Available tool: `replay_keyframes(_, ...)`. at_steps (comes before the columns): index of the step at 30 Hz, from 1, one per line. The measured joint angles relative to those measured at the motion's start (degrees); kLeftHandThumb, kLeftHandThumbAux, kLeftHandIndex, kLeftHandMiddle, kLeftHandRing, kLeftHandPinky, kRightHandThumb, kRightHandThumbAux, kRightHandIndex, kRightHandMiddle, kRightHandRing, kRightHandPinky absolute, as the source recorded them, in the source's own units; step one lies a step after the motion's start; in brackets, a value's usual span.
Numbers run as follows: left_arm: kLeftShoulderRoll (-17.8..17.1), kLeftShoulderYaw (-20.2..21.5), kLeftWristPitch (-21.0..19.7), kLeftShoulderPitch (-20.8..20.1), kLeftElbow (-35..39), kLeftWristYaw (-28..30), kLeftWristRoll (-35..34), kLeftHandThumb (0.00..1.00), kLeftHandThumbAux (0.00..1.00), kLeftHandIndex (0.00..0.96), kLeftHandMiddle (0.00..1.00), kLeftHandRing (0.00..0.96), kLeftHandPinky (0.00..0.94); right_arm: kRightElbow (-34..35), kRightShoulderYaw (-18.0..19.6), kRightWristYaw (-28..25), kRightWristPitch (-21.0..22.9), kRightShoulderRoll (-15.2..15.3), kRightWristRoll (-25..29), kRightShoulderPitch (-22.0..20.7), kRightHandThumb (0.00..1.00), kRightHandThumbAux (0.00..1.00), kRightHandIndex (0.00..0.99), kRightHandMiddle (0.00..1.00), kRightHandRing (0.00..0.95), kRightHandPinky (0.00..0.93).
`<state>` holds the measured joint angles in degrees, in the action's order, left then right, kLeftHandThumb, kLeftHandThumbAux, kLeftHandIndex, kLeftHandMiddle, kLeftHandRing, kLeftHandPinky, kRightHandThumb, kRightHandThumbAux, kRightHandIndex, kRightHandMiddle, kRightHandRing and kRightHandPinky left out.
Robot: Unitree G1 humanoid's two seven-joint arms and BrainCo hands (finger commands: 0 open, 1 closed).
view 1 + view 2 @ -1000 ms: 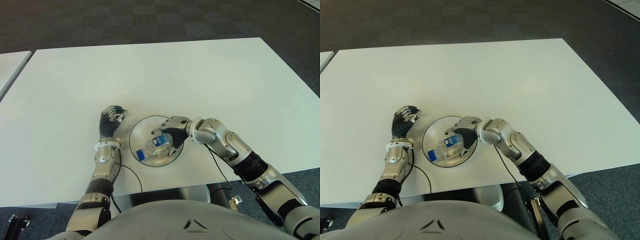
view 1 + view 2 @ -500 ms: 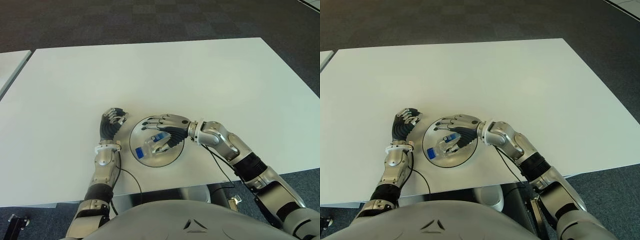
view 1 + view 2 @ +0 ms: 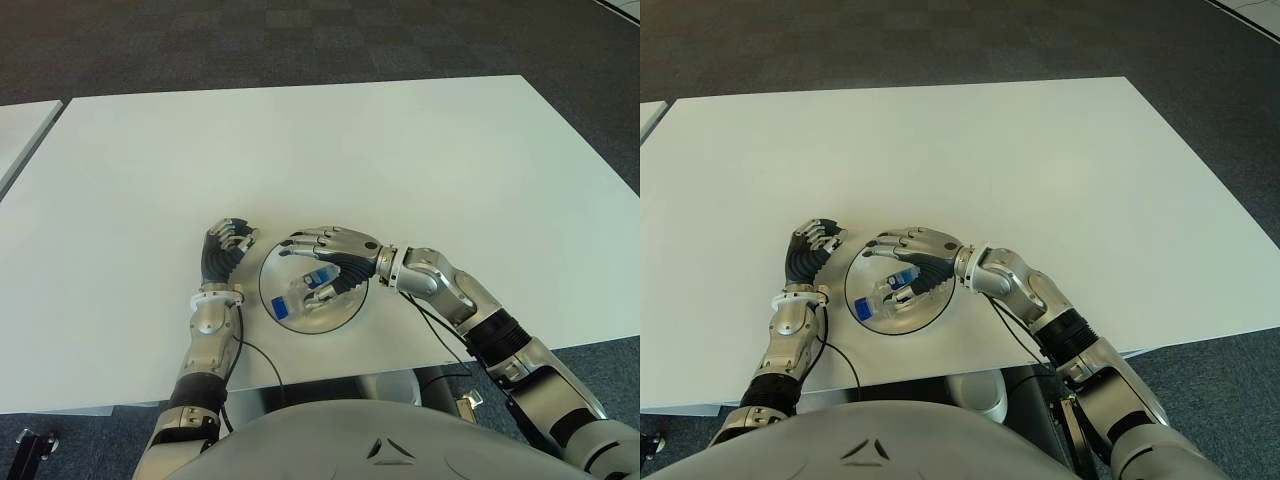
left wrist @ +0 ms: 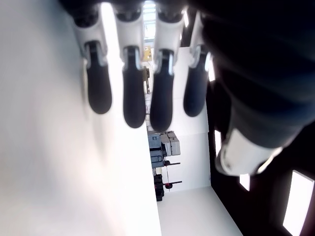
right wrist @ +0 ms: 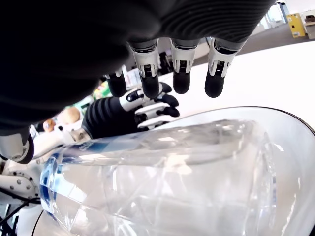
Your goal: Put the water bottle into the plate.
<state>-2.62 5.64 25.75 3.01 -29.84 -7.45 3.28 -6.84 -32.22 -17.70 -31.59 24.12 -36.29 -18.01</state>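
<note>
Water bottle (image 3: 305,293) | lying in plate (image 3: 272,266) | under right hand (image 3: 335,256), fingers spread, empty

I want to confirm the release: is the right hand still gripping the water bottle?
No, the right hand hovers with fingers spread above the water bottle, which lies on its side in the plate.
</note>
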Motion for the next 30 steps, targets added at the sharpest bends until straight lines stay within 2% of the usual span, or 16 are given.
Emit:
replay_keyframes(8,0.0,-0.2,-1.1,0.6,1.8,0.0,0.1,0.702,0.721,0.426,0.473,0.446,0.382,-1.8,0.5,9.8,-5.3,-0.1,-4.7,0.0,0.033,0.303,0.0,0.0,0.0,0.0)
replay_keyframes(14,0.1,-0.3,-3.7,1.2,4.1,0.0,0.1,0.704,0.719,0.426,0.463,0.423,0.364,-2.5,1.5,24.6,-8.2,-0.2,-13.7,-0.1,0.03,0.293,0.0,0.0,0.0,0.0)
replay_keyframes(20,0.4,-0.2,-5.0,1.6,4.9,0.0,0.1,0.705,0.719,0.426,0.45,0.411,0.361,-2.5,1.8,35.6,-7.1,-0.3,-20.9,-0.2,0.055,0.271,0.0,0.0,0.0,0.0)
replay_keyframes(30,0.7,0.1,-4.7,1.3,4.2,0.0,-0.6,0.706,0.717,0.427,0.458,0.424,0.426,-0.1,3.2,43.8,-2.4,-0.3,-25.3,0.3,0.107,0.264,0.0,0.0,0.0,0.0)
